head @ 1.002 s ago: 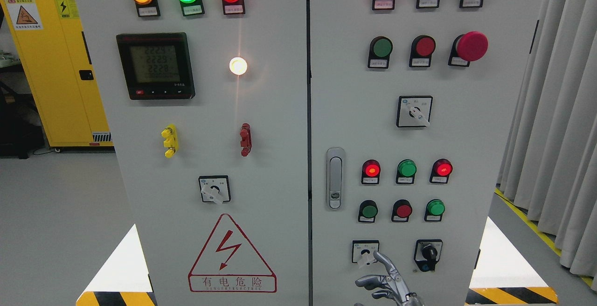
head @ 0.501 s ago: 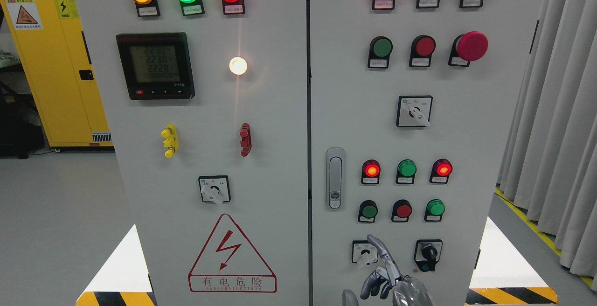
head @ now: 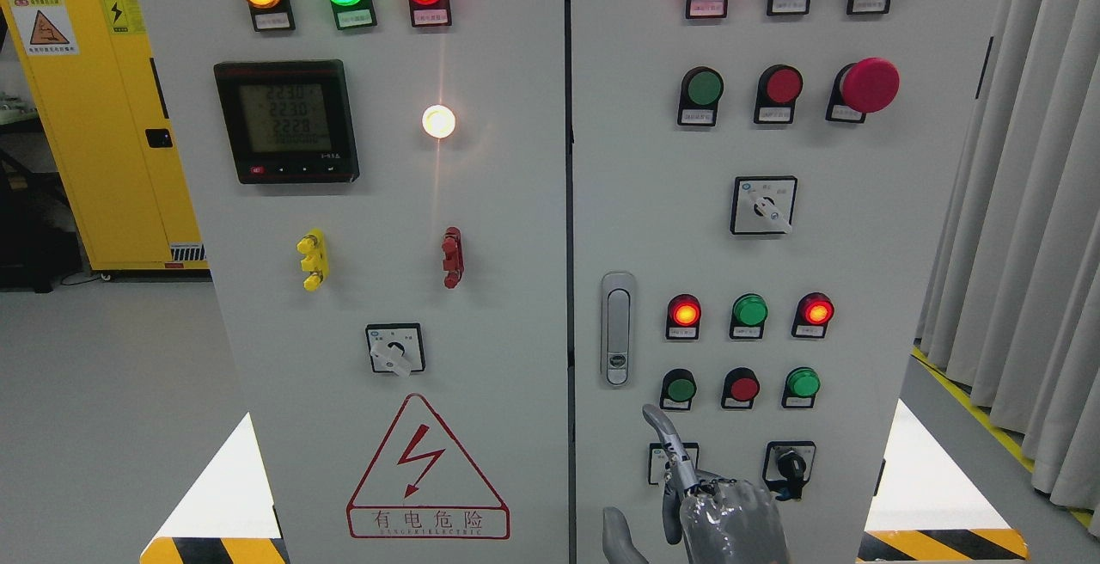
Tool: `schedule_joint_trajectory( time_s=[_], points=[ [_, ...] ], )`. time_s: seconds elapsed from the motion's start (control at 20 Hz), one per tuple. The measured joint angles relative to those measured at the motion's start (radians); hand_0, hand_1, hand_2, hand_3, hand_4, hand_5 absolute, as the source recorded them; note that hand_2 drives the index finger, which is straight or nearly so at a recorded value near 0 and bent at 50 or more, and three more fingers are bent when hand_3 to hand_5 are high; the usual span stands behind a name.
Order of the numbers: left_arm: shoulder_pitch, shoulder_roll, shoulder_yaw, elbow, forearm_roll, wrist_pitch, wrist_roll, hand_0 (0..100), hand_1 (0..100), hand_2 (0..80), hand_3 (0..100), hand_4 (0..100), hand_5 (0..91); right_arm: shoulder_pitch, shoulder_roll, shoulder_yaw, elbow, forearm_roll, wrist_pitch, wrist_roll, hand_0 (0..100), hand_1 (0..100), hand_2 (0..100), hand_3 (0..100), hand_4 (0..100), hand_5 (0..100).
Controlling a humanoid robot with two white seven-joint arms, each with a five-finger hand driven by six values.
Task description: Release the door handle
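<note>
The silver door handle [head: 617, 327] stands upright and flush in its recess at the left edge of the grey cabinet's right door [head: 859, 246]. My right hand [head: 634, 463] rises from the bottom edge, below the handle and apart from it. Its index finger [head: 666, 444] is stretched up across the lower-left rotary switch [head: 660, 463], while the other fingers are curled and the thumb [head: 614, 534] sticks out to the left. It holds nothing. The fingertip is a short way below the handle's lower end. The left arm does not show.
Round indicator lamps and push buttons [head: 749, 310] sit right of the handle, with a black rotary switch [head: 789, 468] beside my hand. The left door [head: 481, 306] carries a meter and a warning triangle. A yellow cabinet [head: 94, 117] stands left and curtains [head: 1023, 246] hang right.
My right hand has moved up and to the left. It has turned, leaving the index finger pointing upward, closer to the handle.
</note>
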State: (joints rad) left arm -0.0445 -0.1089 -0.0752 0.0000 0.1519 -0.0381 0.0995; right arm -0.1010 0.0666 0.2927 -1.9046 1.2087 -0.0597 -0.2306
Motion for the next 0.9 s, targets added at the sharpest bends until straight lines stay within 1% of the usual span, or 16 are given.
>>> schedule_joint_trajectory(
  time_s=[0.2, 0.6, 0.9],
  points=[
    [0.0, 0.0, 0.0, 0.0, 0.0, 0.0, 0.0, 12, 56, 0.0, 0, 0, 0.0, -0.028, 0.014, 0.015, 0.028, 0.086, 0.057, -0.004, 56, 36, 0, 100, 100, 100],
    [0.0, 0.0, 0.0, 0.0, 0.0, 0.0, 0.0, 12, 56, 0.0, 0, 0, 0.0, -0.078, 0.04, 0.041, 0.08, 0.172, 0.12, -0.008, 52, 36, 0, 100, 100, 100],
    [0.0, 0.0, 0.0, 0.0, 0.0, 0.0, 0.0, 12, 56, 0.0, 0, 0, 0.0, -0.114, 0.052, 0.045, 0.114, 0.193, 0.137, -0.002, 52, 36, 0, 100, 100, 100]
  ],
)
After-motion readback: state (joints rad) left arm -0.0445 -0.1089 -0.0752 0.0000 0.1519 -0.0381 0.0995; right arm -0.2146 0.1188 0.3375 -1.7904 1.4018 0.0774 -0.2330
